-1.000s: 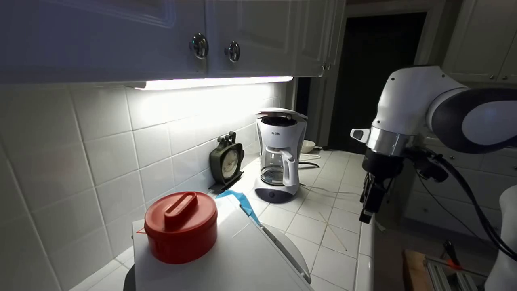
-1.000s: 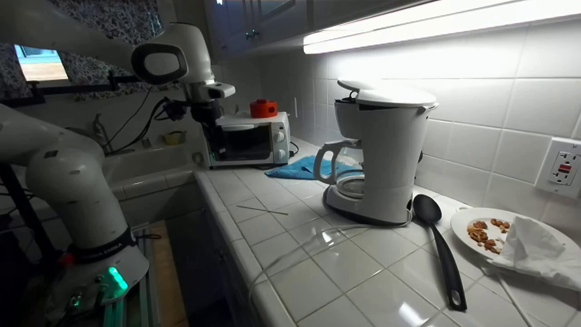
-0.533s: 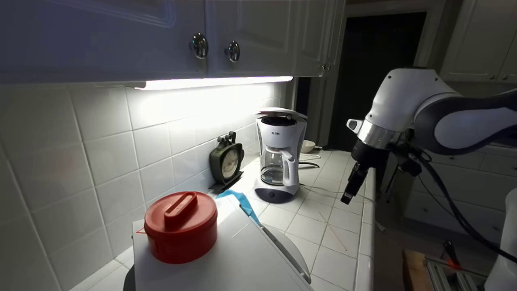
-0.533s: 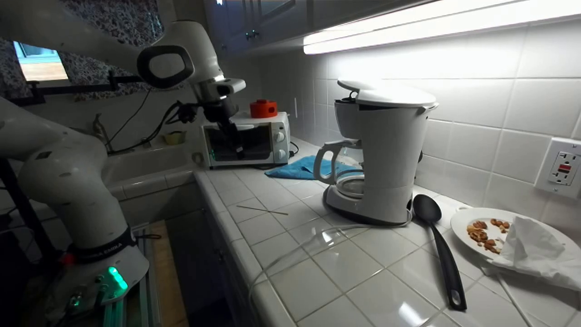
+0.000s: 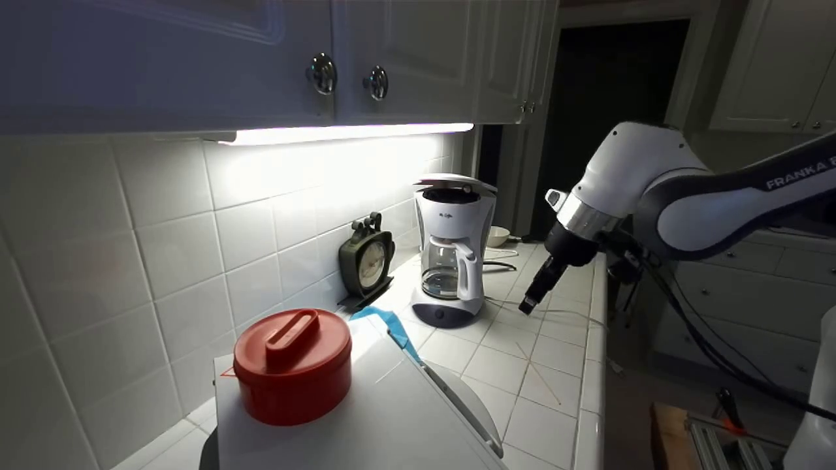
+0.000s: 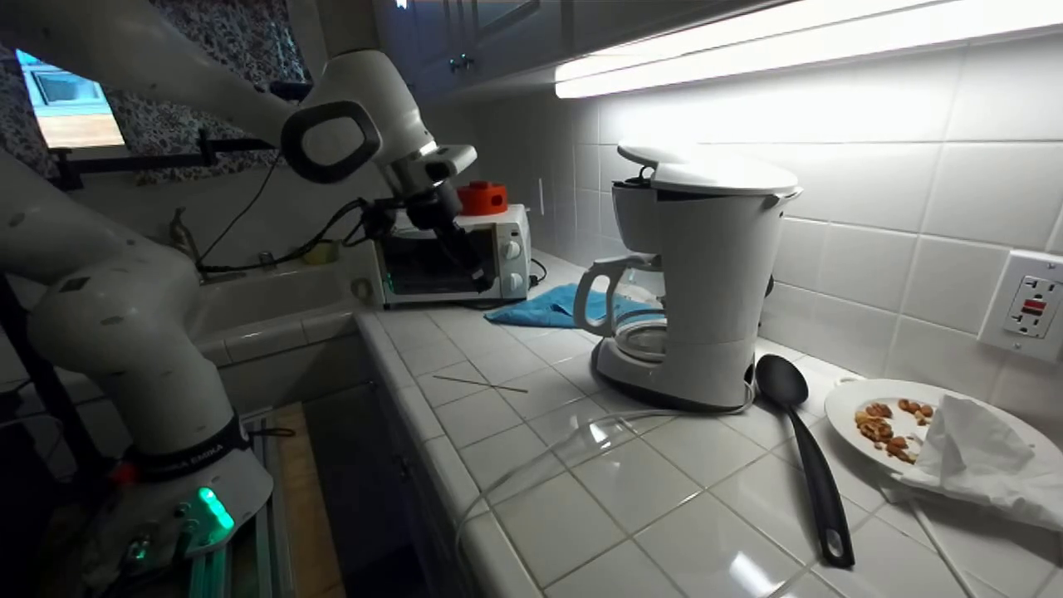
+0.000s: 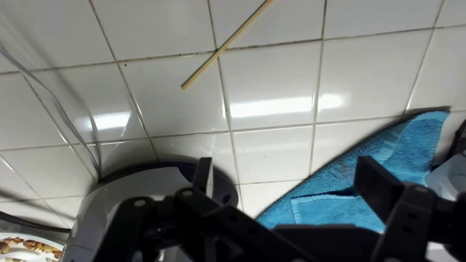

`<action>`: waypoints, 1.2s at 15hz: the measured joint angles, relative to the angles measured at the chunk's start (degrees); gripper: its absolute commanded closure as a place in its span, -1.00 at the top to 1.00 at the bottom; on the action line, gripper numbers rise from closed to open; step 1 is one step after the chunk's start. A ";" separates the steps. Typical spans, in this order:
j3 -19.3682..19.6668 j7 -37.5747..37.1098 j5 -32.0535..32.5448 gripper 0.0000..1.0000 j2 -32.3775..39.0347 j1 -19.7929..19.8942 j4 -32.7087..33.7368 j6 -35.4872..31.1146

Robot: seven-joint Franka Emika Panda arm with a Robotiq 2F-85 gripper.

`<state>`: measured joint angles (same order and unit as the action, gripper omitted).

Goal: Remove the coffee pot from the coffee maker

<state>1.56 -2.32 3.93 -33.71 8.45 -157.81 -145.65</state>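
Fingers (image 7: 376, 187) are spread, holding nothing. The glass coffee pot (image 5: 439, 271) looks fragile and slippery; grip its stiff handle (image 5: 466, 277).

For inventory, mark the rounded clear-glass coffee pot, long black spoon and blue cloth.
Coffee pot (image 5: 442, 270), in an exterior view: glass body.
Black spoon (image 6: 808, 451), in an exterior view: handle.
Blue cloth (image 7: 338, 176), in the wrist view: above the fold.

The glass coffee pot (image 5: 440, 273) sits upright in the white coffee maker (image 6: 716, 286), whose lid (image 6: 721, 176) is ajar.
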 measured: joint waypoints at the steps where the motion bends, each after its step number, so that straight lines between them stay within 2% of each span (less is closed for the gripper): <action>1: 0.34 0.27 0.01 1.00 1.07 0.37 0.58 -0.75; 8: 0.79 0.45 0.47 1.00 2.49 0.60 1.52 -1.86; 14: 2.74 0.58 1.92 1.00 6.57 4.87 2.43 -13.77; 18: 3.69 -0.48 1.85 1.00 12.19 6.16 5.21 -17.33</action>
<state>5.26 -2.80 5.78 -21.52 14.61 -152.60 -162.99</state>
